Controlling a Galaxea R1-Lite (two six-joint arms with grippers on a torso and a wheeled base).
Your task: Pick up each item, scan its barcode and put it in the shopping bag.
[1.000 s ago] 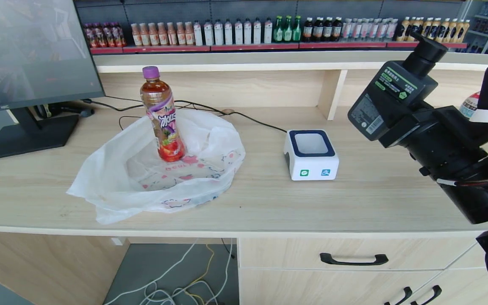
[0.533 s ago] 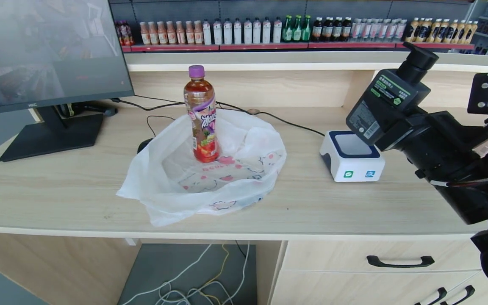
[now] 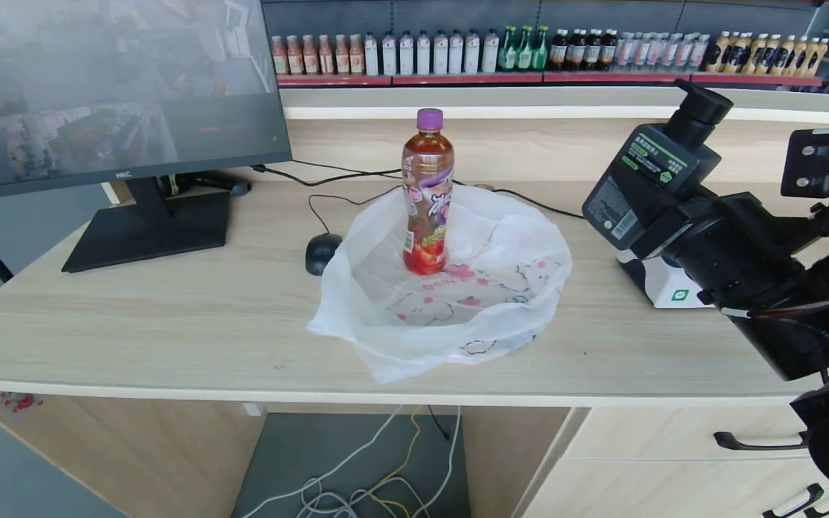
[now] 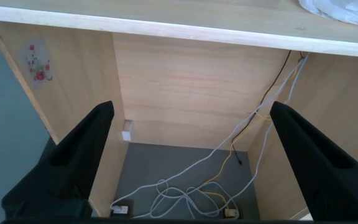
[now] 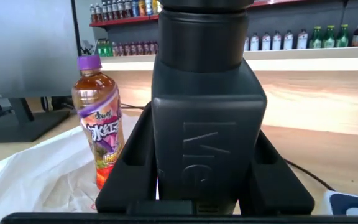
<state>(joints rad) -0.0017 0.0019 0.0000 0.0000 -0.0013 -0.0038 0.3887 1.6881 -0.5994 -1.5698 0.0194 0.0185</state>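
Note:
A tea bottle (image 3: 427,193) with a purple cap stands upright inside the open white shopping bag (image 3: 501,288) on the wooden counter. My right gripper (image 3: 681,226) is shut on a dark grey bottle (image 3: 648,183) with a black cap, held tilted above the counter, right of the bag. Its barcode label faces the head view. The white scanner (image 3: 663,284) sits just below and behind it, mostly hidden. In the right wrist view the dark bottle (image 5: 204,124) is close up, with the tea bottle (image 5: 98,134) and bag (image 5: 36,180) beyond. My left gripper (image 4: 191,155) hangs open below the counter edge.
A monitor (image 3: 98,86) on a black stand occupies the counter's left, with a black mouse (image 3: 322,252) and cables beside the bag. A raised ledge and a shelf of drinks (image 3: 544,50) run along the back. Drawers (image 3: 753,439) sit under the counter at right.
The head view has swung left, so everything has slid right in the picture. Against the counter, the held dark bottle went from right of the scanner to over it, nearer the bag.

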